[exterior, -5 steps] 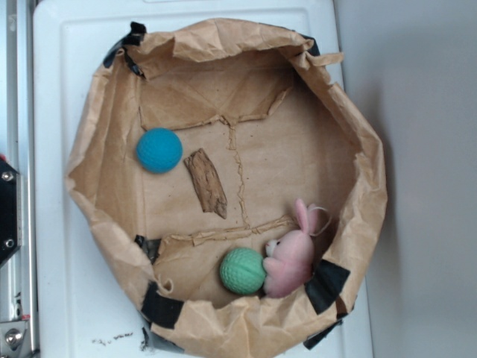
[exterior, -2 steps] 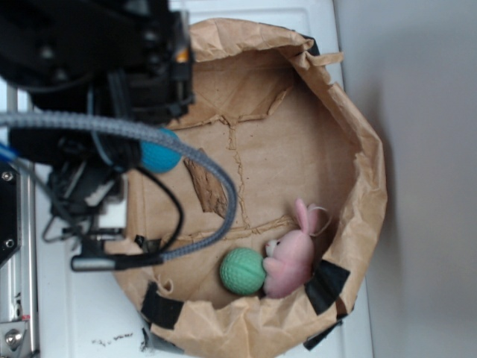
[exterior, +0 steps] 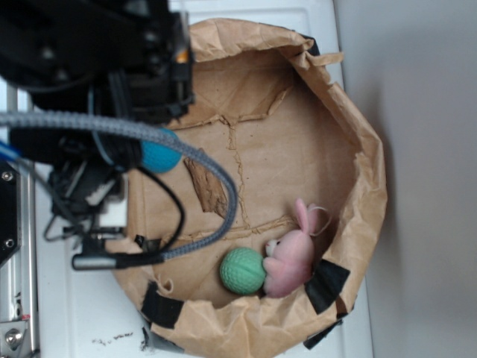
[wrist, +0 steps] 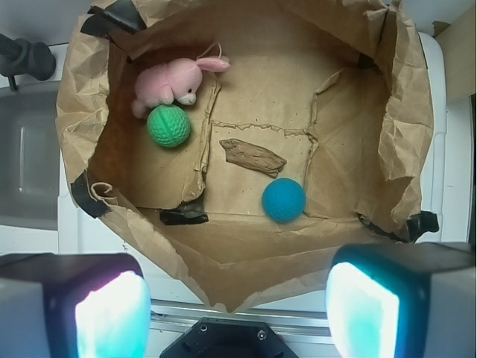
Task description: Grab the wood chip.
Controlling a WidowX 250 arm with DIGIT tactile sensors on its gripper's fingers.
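In the exterior view we see the black arm with its grey cable covering the left third of the paper-lined bin, so the bin's left wall is hidden. The blue ball peeks out from under the cable, half covered. The wood chip is also partly cut off by the cable, only its left part showing.

In the wrist view we get it clear. At the left, the pink plush bunny lies against the wall, touching the green ball below it. The wood chip lies flat mid-floor, a long brown rough streaky piece, tilted slightly, with the blue ball just beside its right end, apart from it. The gripper hangs high above the near rim, fingers spread wide, blurred at the frame bottom, nothing between them. Black tape patches show on the lining.
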